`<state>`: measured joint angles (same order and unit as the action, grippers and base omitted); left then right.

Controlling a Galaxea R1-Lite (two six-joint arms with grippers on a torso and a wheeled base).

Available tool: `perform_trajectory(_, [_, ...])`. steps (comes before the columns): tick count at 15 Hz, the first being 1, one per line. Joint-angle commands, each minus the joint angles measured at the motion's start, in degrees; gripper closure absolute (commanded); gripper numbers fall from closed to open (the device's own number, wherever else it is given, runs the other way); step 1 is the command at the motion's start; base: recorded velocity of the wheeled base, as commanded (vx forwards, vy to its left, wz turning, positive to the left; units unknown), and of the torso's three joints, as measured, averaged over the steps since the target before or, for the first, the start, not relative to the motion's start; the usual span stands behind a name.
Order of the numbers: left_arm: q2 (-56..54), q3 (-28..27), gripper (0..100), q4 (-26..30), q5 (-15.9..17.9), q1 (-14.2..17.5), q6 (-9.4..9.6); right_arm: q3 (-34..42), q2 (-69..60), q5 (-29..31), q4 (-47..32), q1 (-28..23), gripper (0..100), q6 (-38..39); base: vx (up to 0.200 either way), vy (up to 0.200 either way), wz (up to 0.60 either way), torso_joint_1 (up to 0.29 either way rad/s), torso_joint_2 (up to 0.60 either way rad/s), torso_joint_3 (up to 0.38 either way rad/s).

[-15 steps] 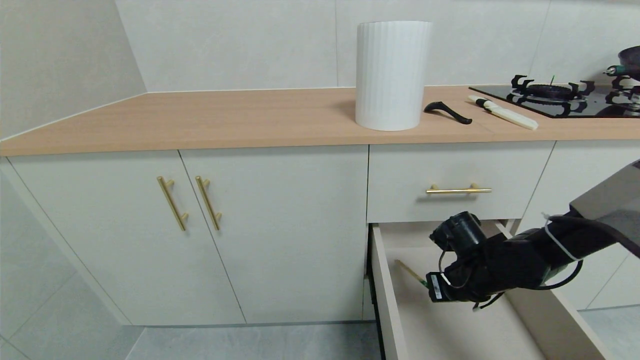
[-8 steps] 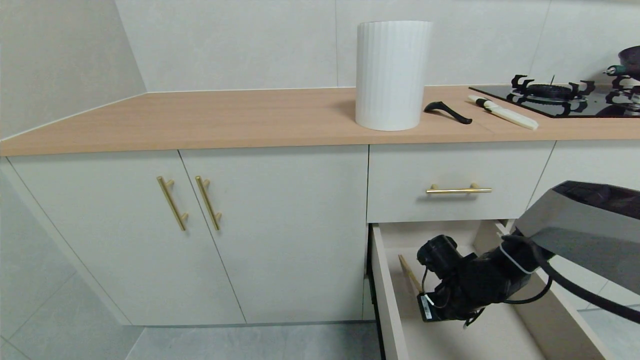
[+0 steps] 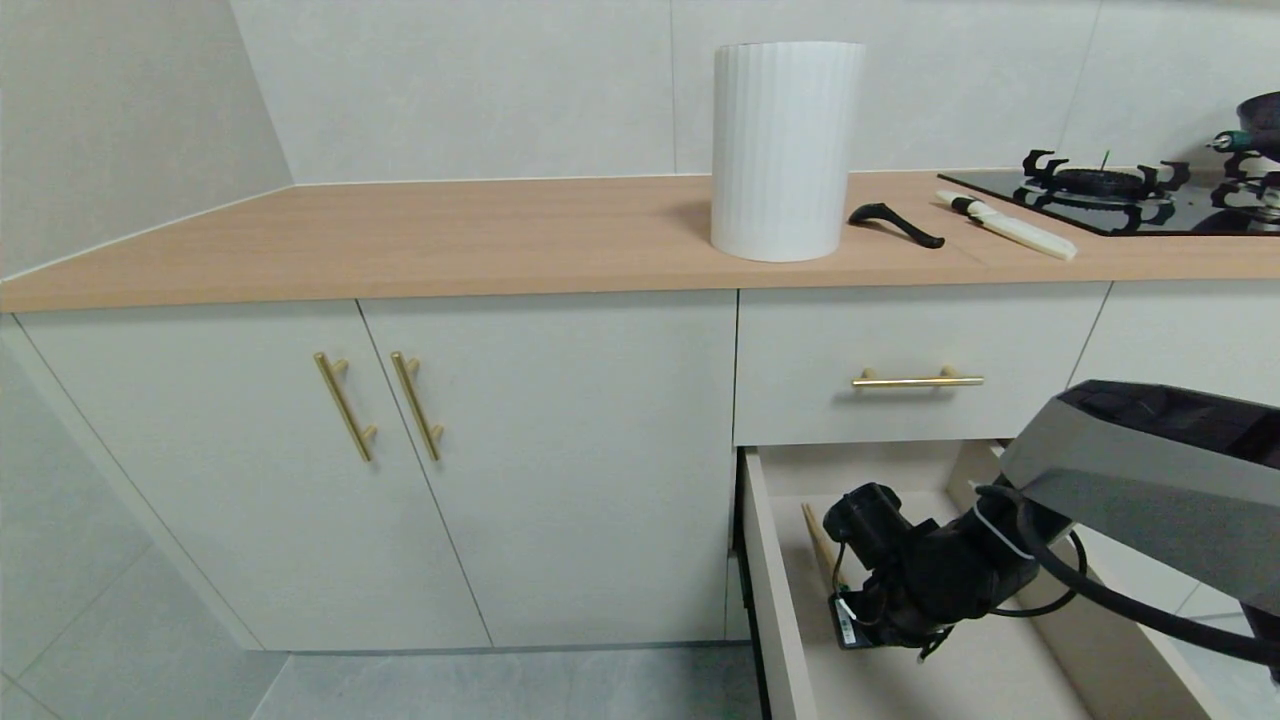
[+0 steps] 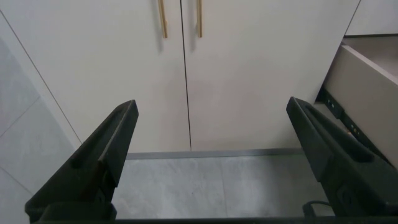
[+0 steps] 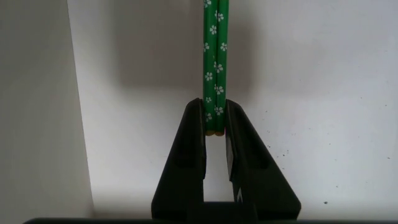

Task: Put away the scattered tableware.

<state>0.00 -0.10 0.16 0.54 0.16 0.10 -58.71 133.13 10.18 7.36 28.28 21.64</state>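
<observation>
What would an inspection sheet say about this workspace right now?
Surface: wooden countertop, with an open drawer below it.
Job's things: green flowered chopsticks inside the drawer; black utensil and cream-handled utensil lying on the countertop.
Clutter: white ribbed cylinder standing on the countertop.
Tools: right tool shut on the chopsticks; left tool open, holding nothing, facing the cabinet doors.
Cables: black cable along the right arm, above the drawer.
Surroundings: gas hob at the countertop's right end; cabinet doors shut.
</observation>
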Motion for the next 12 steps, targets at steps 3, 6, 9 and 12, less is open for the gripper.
perform_trajectory(3, [0.09, 0.01, 0, 0.02, -0.01, 0.02, -0.01, -0.26, 0.02, 0.02, 0.02, 0.02, 100, -0.02, 0.000, 0.000, 0.00, 0.000, 0.00, 0.000])
perform_trajectory(6, [0.09, 0.01, 0, 0.02, -0.01, 0.02, -0.01, -0.26, 0.02, 0.02, -0.07, 0.02, 0, -0.02, 0.000, 0.000, 0.00, 0.000, 0.00, 0.000])
perform_trajectory(9, [0.00, 0.01, 0, 0.02, -0.01, 0.02, -0.01, -0.26, 0.02, 0.02, -0.07, -0.07, 0, -0.02, 0.000, 0.000, 0.00, 0.000, 0.00, 0.000])
perform_trajectory(12, [0.09, 0.01, 0, 0.02, -0.01, 0.02, -0.01, -0.26, -0.51, 0.02, -0.07, -0.07, 0, -0.02, 0.000, 0.000, 0.00, 0.000, 0.00, 0.000])
